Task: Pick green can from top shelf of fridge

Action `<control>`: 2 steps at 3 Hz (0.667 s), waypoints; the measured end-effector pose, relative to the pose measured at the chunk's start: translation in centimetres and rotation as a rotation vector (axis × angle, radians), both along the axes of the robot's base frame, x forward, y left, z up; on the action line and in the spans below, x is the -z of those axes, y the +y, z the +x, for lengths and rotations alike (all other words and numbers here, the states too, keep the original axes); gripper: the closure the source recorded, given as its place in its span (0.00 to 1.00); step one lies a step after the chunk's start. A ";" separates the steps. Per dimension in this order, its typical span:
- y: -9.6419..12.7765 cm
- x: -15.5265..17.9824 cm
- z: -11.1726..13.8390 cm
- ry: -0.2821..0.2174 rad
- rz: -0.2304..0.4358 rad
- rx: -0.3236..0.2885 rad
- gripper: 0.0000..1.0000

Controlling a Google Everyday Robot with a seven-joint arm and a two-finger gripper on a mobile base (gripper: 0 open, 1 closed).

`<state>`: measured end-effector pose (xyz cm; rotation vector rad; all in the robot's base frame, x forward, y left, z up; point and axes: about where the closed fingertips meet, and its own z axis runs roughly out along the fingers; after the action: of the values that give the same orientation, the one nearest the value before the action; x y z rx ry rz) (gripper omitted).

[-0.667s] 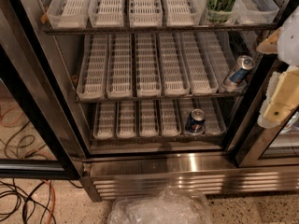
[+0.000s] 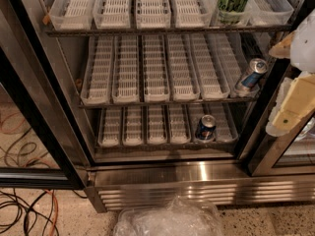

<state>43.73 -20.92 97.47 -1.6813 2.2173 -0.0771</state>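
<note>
The green can (image 2: 232,1) stands upright in the second clear tray from the right on the top shelf (image 2: 162,30) of the fridge (image 2: 197,173); its top is cut off by the frame edge. My gripper (image 2: 288,73) is at the right edge of the view, in front of the fridge's right door frame, below and to the right of the can and apart from it. Its pale fingers stand apart and hold nothing.
A blue-and-silver can (image 2: 250,75) leans at the right end of the middle rack. Another one (image 2: 205,128) sits on the lowest rack. The black-framed door (image 2: 34,127) stands open at left. A crumpled clear plastic bag (image 2: 170,222) and cables (image 2: 24,210) lie on the floor.
</note>
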 end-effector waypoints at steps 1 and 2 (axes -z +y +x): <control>1.5 0.0 -0.2 -0.037 0.062 0.019 0.00; 3.5 -0.1 -0.1 -0.085 0.157 -0.006 0.00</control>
<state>43.59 -17.41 97.55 -1.5711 2.0979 0.0264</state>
